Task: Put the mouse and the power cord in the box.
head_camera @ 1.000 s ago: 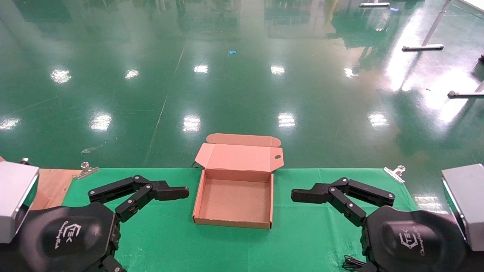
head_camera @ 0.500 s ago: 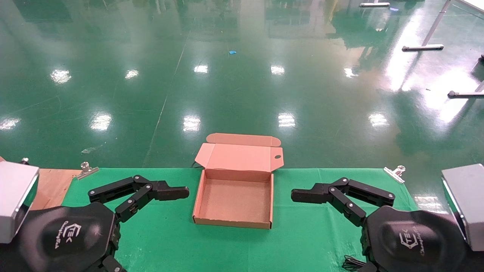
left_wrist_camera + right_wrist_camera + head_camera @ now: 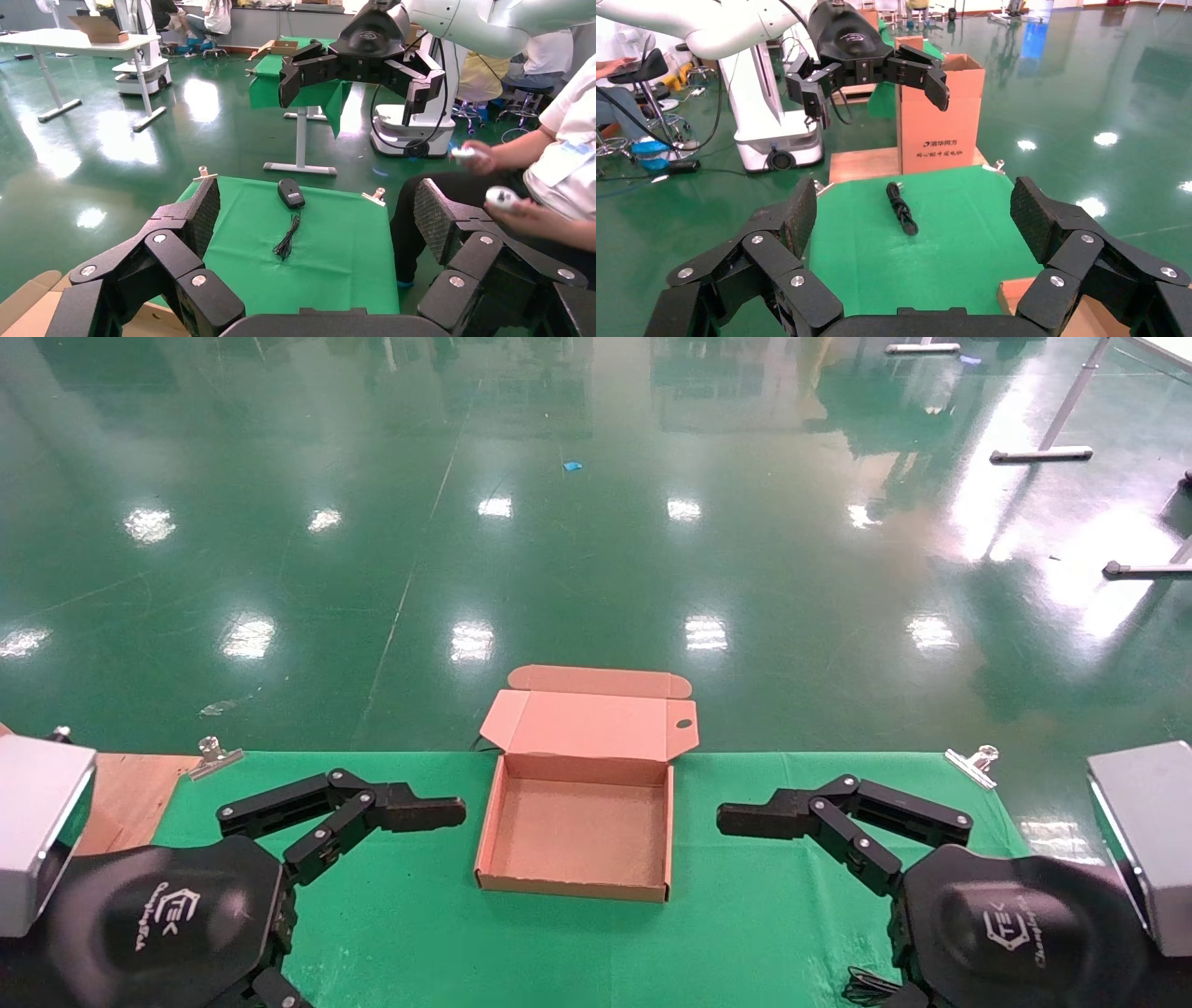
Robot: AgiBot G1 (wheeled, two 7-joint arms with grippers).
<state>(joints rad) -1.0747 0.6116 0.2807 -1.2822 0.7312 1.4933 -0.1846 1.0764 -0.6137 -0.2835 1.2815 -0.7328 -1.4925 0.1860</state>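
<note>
The brown cardboard box [image 3: 573, 887] lies open and empty mid-table, its lid [image 3: 596, 724] folded back. My left gripper [image 3: 438, 812] hovers open left of it, my right gripper [image 3: 740, 820] open to its right, both facing the box. In the left wrist view the black mouse [image 3: 290, 192] rests on the green cloth with its thin cable [image 3: 287, 239] trailing, far beyond my open left gripper [image 3: 316, 214]. The right wrist view shows the bundled black power cord [image 3: 901, 208] on the cloth, beyond my open right gripper [image 3: 916, 210]. In the head view both are hidden; only a bit of cable [image 3: 871, 985] peeks out.
A wooden board [image 3: 126, 794] adjoins the cloth at the left. Metal clips [image 3: 214, 756] [image 3: 973, 764] pin the far corners. A tall printed carton [image 3: 940, 119] stands past the cord. A seated person [image 3: 548, 175] is beside the table's mouse side.
</note>
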